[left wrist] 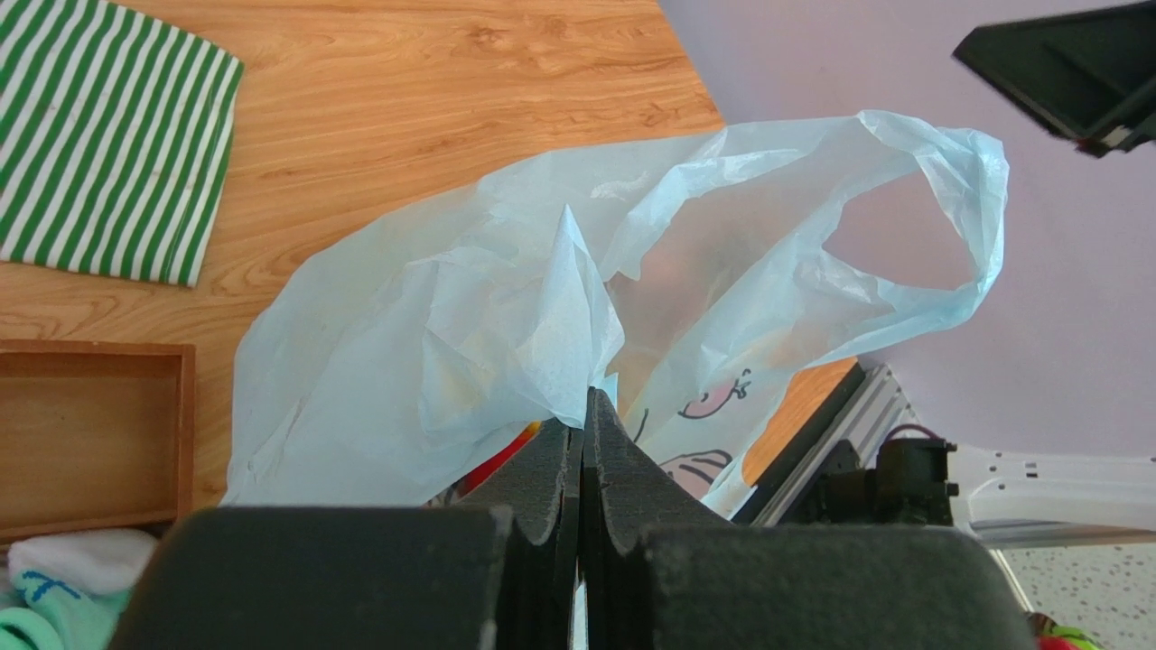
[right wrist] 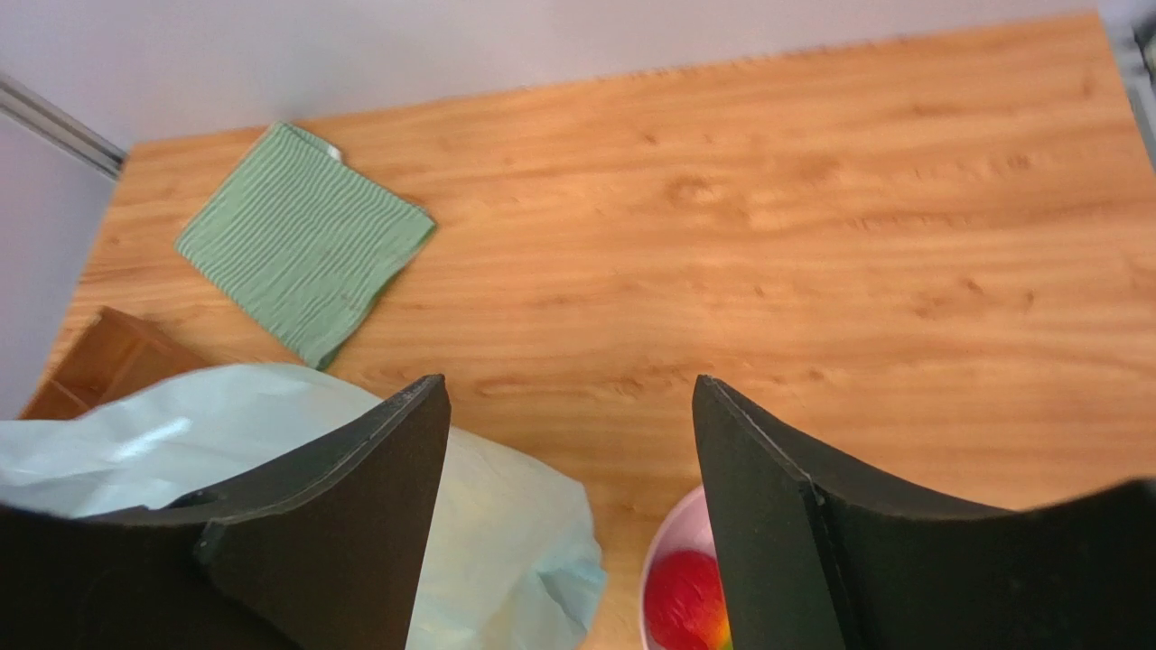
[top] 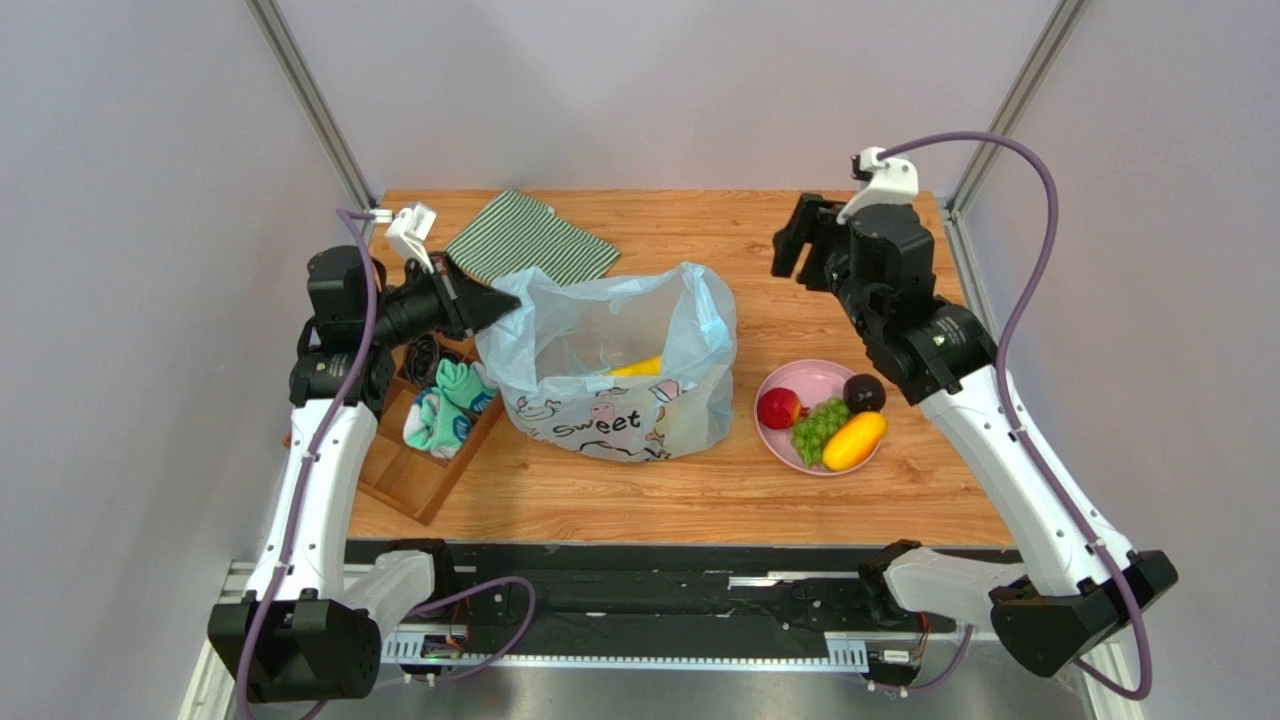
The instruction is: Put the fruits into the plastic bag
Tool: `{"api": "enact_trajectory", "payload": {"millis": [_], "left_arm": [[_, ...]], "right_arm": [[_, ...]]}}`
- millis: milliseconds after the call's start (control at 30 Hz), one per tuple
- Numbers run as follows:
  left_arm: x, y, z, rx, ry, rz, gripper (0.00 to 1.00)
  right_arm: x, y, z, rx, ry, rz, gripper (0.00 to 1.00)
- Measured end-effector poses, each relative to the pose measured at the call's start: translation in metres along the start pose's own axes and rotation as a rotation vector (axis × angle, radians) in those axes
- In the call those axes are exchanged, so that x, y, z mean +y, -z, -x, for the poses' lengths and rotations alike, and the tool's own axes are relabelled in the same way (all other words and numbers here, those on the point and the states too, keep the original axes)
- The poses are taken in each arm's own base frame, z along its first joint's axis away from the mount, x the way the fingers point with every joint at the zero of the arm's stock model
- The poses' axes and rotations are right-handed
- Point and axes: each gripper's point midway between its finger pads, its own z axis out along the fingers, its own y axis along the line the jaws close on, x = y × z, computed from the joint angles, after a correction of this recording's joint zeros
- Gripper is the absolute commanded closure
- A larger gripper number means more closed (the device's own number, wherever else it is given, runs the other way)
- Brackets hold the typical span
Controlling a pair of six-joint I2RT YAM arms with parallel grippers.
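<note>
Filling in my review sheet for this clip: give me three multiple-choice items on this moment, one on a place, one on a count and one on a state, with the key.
1. In the top view, where does the pink plate lie?
A. right of the plastic bag
B. left of the bag
C. inside the bag

2. How many items lie on the plate?
A. two
B. four
C. six

3. The left end effector is:
A. open, holding nothing
B. shut on the plate's rim
C. shut on the bag's edge

Key:
1 A, the plate lies to the bag's right.
2 B, they are a red apple, green grapes, an avocado and a mango.
3 C, the left wrist view shows its fingers closed with bag film pinched between them.
</note>
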Motion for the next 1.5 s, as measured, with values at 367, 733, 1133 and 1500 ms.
{"api": "enact_trajectory", "payload": {"millis": [367, 733, 1133, 1500], "left_arm": [[0.0, 0.0, 0.0, 0.001, 0.01, -0.001, 1.0], [-0.001, 0.0, 0.0, 0.002, 0.012, -0.003, 1.0], [-0.001, 0.0, 0.0, 0.002, 0.012, -0.004, 1.0], [0.002, -0.002, -0.001, 0.009, 0.021, 0.0, 1.0]], "right_arm": [[-0.083, -0.018, -0.155, 0.388, -0.011, -0.179, 0.26], [-0.145, -0.014, -0.188, 0.478, -0.01, -0.408, 0.21], [-0.19, -0.018, -0.223, 0.597, 0.015, -0.565, 0.2], [-0.214, -0.021, -0.248, 0.692, 0.005, -0.631, 0.19]]}}
